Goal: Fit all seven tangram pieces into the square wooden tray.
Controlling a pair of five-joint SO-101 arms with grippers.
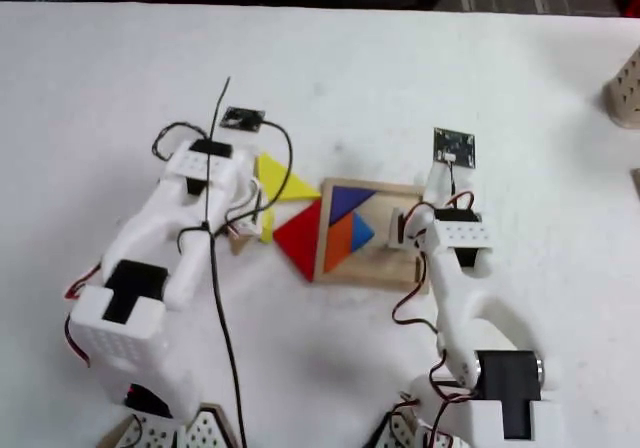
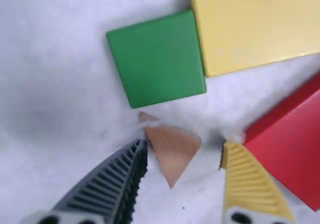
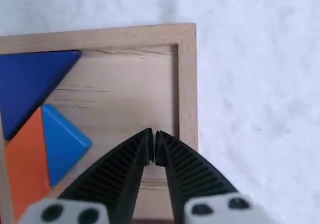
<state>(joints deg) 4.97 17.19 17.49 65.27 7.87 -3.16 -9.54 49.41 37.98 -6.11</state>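
Note:
The square wooden tray (image 1: pixel 370 274) lies mid-table and holds a dark blue triangle (image 1: pixel 347 200), an orange piece (image 1: pixel 338 246) and a light blue triangle (image 1: pixel 363 230). My right gripper (image 1: pixel 398 230) hangs shut and empty over the tray's bare floor (image 3: pixel 135 94), close to its rim (image 3: pixel 187 84). A yellow triangle (image 1: pixel 280 180) and a red triangle (image 1: pixel 298 238) lie on the table beside the tray. My left gripper (image 2: pixel 183 146) is open low over the table, with a small tan triangle (image 2: pixel 172 149) between its fingers. A green square (image 2: pixel 157 59) lies just beyond it, next to the yellow triangle (image 2: pixel 255 24).
A pale wooden object (image 1: pixel 625 90) stands at the table's right edge. A black cable (image 1: pixel 215 268) runs over the left arm toward the front. White tabletop stretches behind the tray and the pieces.

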